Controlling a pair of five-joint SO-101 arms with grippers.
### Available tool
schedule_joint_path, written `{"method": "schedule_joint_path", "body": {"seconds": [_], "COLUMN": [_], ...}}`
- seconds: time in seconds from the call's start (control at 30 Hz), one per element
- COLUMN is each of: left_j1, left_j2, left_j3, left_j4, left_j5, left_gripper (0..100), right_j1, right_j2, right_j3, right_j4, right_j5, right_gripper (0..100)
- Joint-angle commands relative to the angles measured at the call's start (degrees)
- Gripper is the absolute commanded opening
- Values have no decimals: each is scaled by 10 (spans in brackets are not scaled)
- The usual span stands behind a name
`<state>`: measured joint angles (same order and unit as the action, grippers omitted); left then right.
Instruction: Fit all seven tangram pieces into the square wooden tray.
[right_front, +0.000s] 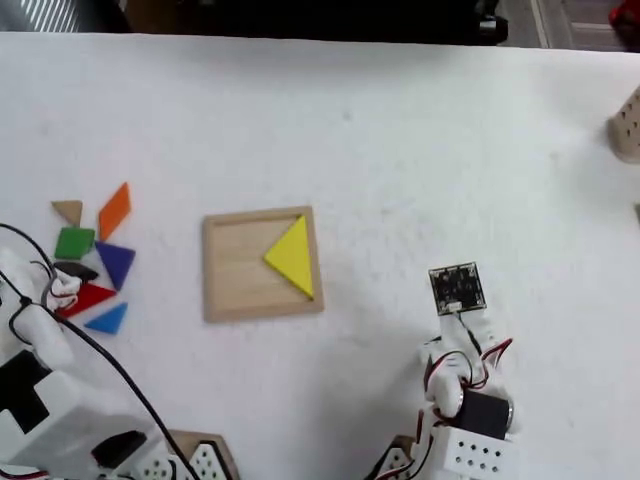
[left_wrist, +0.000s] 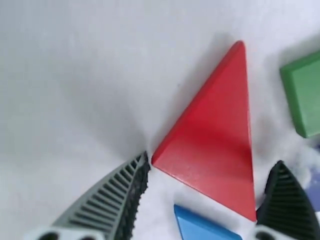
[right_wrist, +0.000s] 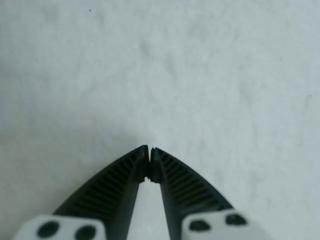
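Note:
The square wooden tray (right_front: 232, 268) lies mid-table with a yellow triangle (right_front: 292, 257) in its right half. Left of it lie loose pieces: a tan triangle (right_front: 68, 210), an orange parallelogram (right_front: 114, 210), a green square (right_front: 74, 243), a dark blue triangle (right_front: 115, 263), a red triangle (right_front: 90, 298) and a light blue triangle (right_front: 108, 319). My left gripper (left_wrist: 211, 161) is open low over the table, one finger on each side of the red triangle (left_wrist: 212, 145). The green square (left_wrist: 305, 97) and light blue triangle (left_wrist: 200, 227) flank it. My right gripper (right_wrist: 150, 152) is shut over bare table.
The right arm (right_front: 465, 400) stands at the front right, well right of the tray. A beige perforated object (right_front: 627, 125) sits at the table's right edge. A black cable (right_front: 110, 365) runs along the left arm. The white table (right_front: 400, 150) stretches open behind the tray.

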<state>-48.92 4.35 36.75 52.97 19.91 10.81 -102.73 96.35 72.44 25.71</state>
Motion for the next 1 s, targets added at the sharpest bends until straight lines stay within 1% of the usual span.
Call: {"method": "schedule_joint_path", "body": {"seconds": [0.0, 0.43, 0.5, 0.63, 0.7, 0.97], "left_j1": [-24, -22, -22, -22, -22, -22], "left_j2": [-2, -2, -2, -1, -1, -1], "left_j3": [-12, -11, -12, -10, -10, -9], "left_j4": [-18, -19, -19, -32, -39, -39], "left_j5": [4, 4, 3, 0, -1, -1], "left_gripper": [365, 358, 316, 198, 164, 169], "right_j1": [3, 3, 3, 3, 3, 3], "right_j2": [-3, -3, -3, -3, -3, -3], "right_j3": [5, 5, 5, 5, 5, 5], "right_j4": [3, 3, 3, 3, 3, 3], "right_j5": [6, 6, 6, 6, 6, 6], "right_gripper": [18, 18, 18, 18, 18, 18]}}
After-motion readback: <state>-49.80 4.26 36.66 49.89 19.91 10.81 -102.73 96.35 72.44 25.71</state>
